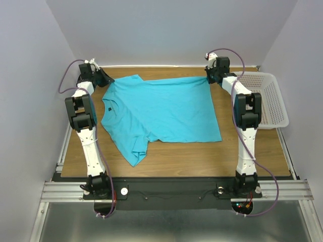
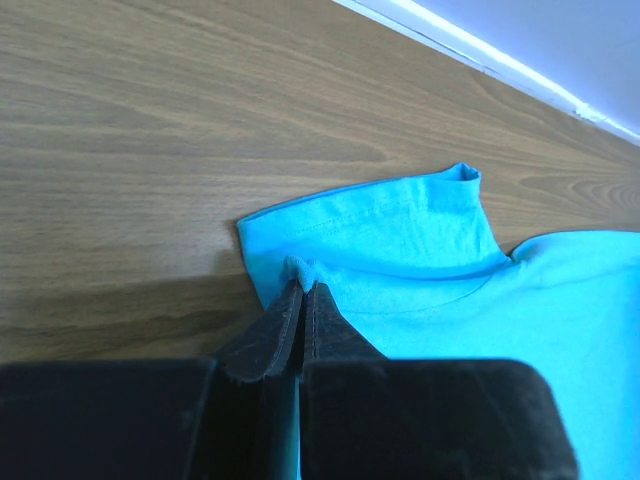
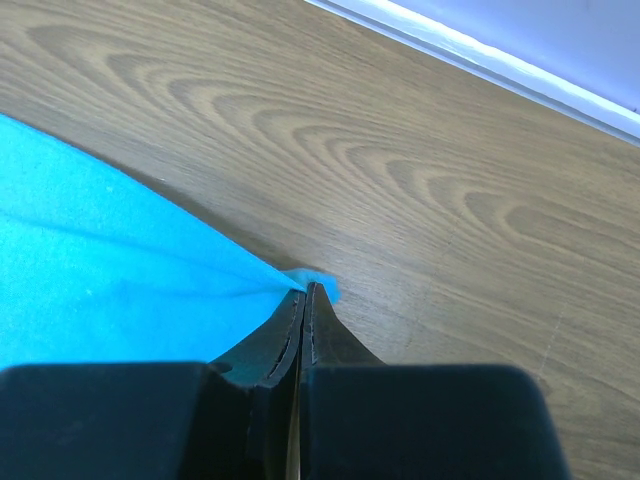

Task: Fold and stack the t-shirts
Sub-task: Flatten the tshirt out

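Observation:
One turquoise t-shirt [image 1: 161, 108] lies spread across the wooden table, neck towards the left, one sleeve bunched near the front. My left gripper [image 1: 104, 77] is at the far left corner, shut on a pinch of the shirt's sleeve edge [image 2: 300, 268]. In the left wrist view the sleeve [image 2: 400, 230] lies flat beyond the fingertips. My right gripper [image 1: 209, 76] is at the far right corner, shut on the shirt's hem corner [image 3: 318, 283]. The cloth [image 3: 110, 260] stretches taut to the left from that pinch.
A white mesh basket [image 1: 270, 98] stands at the table's right edge, beside the right arm. The back wall's white strip [image 2: 500, 60] runs close behind both grippers. Bare wood [image 1: 202, 156] shows in front of the shirt.

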`<state>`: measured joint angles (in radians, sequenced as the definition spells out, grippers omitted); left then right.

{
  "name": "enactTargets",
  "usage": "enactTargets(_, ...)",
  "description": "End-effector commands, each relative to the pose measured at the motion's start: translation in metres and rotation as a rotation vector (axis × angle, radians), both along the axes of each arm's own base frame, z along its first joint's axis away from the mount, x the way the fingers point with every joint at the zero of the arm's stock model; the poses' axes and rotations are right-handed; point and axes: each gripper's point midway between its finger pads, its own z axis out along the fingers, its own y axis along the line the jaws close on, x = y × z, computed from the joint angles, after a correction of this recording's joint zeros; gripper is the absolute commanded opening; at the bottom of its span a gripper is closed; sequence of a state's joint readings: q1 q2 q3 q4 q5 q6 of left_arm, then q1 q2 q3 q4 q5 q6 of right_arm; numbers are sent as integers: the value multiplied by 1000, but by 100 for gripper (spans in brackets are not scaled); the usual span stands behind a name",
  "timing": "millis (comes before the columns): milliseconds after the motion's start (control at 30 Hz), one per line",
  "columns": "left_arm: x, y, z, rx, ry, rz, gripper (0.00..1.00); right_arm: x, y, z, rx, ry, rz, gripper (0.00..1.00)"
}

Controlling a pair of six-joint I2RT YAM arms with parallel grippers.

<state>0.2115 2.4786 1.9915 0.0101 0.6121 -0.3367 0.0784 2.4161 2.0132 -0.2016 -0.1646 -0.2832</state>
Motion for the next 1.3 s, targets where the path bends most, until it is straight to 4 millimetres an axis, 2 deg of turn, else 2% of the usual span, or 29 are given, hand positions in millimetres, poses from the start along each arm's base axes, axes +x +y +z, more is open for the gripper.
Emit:
enactTargets(0, 10, 0, 52, -41, -106, 4, 14, 7, -1, 50, 28, -98, -2, 0)
enactTargets(233, 9, 0, 30, -68, -55, 22, 40, 8, -1, 49, 28, -99, 1, 0)
enactTargets(300, 9, 1, 25, -72, -41, 31, 44, 9, 0, 49, 28, -100, 2, 1)
enactTargets(433, 11, 2, 18, -83, -25, 50, 48, 9, 0, 49, 27, -99, 1, 1)
enactTargets(600, 14, 1, 13, -106, -9, 72, 48, 9, -1, 49, 25, -98, -1, 1)
enactTargets(700, 15, -2, 10, -113, 0, 75, 46, 9, -2, 49, 25, -99, -5, 1)
enactTargets(800, 15, -2, 7, -117, 5, 77, 38, 9, -2, 48, 25, -96, -3, 1)
enactTargets(900, 15, -7, 7, -133, 1, 64, 24, 8, -1, 48, 29, -94, -4, 0)
enactTargets(967, 16, -10, 10, -153, -7, 57, 18, 7, 0, 47, 30, -92, -3, 1)
enactTargets(1000, 15, -11, 11, -165, -10, 55, 10, 7, -1, 47, 31, -92, -3, 0)
enactTargets(1100, 14, -14, 19, -215, -38, 61, 0, 6, 0, 46, 35, -86, -3, 1)
enactTargets(1267, 13, -12, 46, -299, -143, 93, 0, 3, -3, 46, 27, -82, -20, 0)
